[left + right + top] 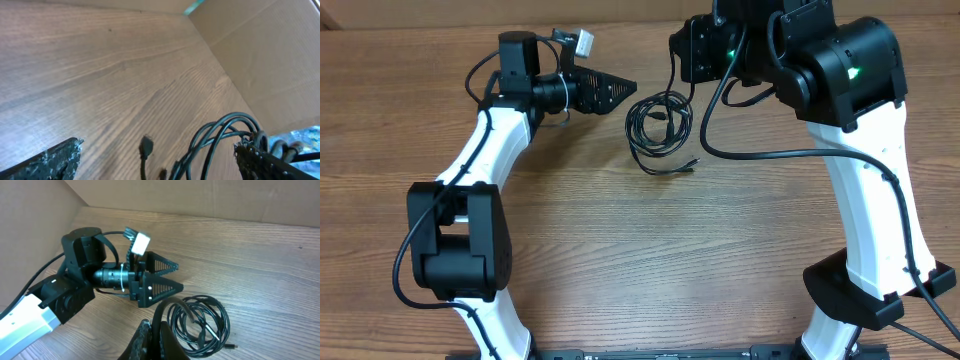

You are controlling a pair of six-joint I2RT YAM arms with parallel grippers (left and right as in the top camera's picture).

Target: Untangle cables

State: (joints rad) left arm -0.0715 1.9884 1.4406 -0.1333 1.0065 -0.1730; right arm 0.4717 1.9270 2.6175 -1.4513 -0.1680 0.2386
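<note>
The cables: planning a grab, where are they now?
In the overhead view, the cables hang coiled from the right gripper over the far centre of the table, between the left gripper and the right arm.

The tabletop (pixel 650 250) shows brown wood grain with a smooth, matt finish. Plain matt cardboard (pixel 270 65) stands along its far edge. The cables (pixel 658 125) have smooth black sheathing with a slight sheen. The left gripper (pixel 179 276) has fingers (pixel 52 160) of rough, scuffed black plastic. The arm shells (pixel 495 145) are glossy white plastic.
</note>
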